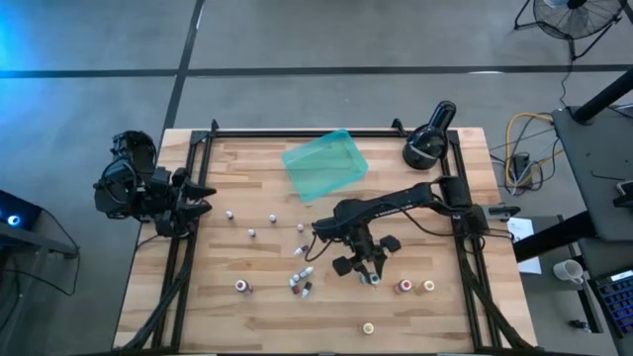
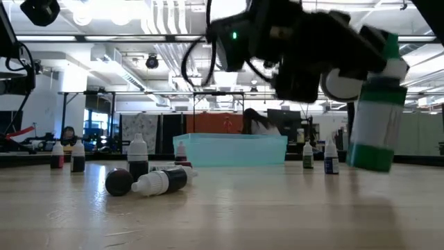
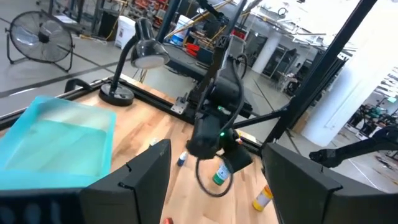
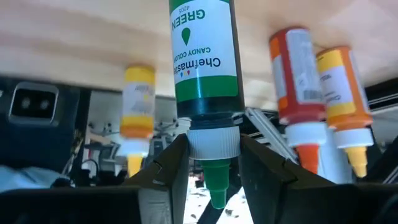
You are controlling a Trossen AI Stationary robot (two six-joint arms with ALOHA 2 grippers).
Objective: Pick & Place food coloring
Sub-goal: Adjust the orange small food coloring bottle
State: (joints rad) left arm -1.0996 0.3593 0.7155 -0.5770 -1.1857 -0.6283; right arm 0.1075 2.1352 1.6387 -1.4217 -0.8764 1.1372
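Above the table's right half, right gripper (image 1: pixel 368 269) clamps green bottle (image 4: pixel 205 68).

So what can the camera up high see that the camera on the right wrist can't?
Only the high view shows the teal tray, the black lamp, the left gripper waiting open at the table's left edge, and the little bottles scattered over the table.

Only the right wrist view shows the word GREEN on the green bottle.

Both show the right gripper shut on that green bottle, with an orange bottle nearby.
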